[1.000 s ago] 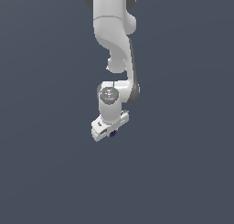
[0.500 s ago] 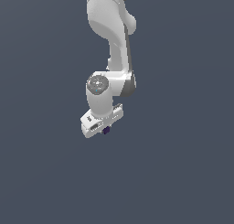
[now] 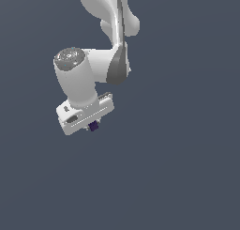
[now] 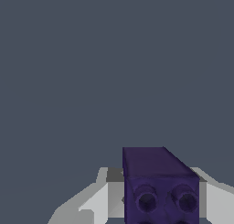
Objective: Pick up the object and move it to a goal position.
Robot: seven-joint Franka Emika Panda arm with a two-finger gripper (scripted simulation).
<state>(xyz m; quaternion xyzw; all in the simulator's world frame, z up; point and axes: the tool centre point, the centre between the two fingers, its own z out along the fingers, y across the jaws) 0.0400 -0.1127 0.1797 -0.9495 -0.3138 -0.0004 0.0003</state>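
The object is a tiny dark purple block. It sits between the fingers under the white gripper, held in the air over the flat grey ground. In the wrist view the block fills the space between the two pale fingers and shows two round holes on its near face. The gripper is shut on it. The white arm comes down from the top of the exterior view, and the hand is tilted toward the exterior view's left.
Plain dark grey ground fills both views. No other object, container or edge is in view.
The arm has swung toward the exterior view's left and nearer the camera, tilting the hand, with the purple block still held between the fingers.
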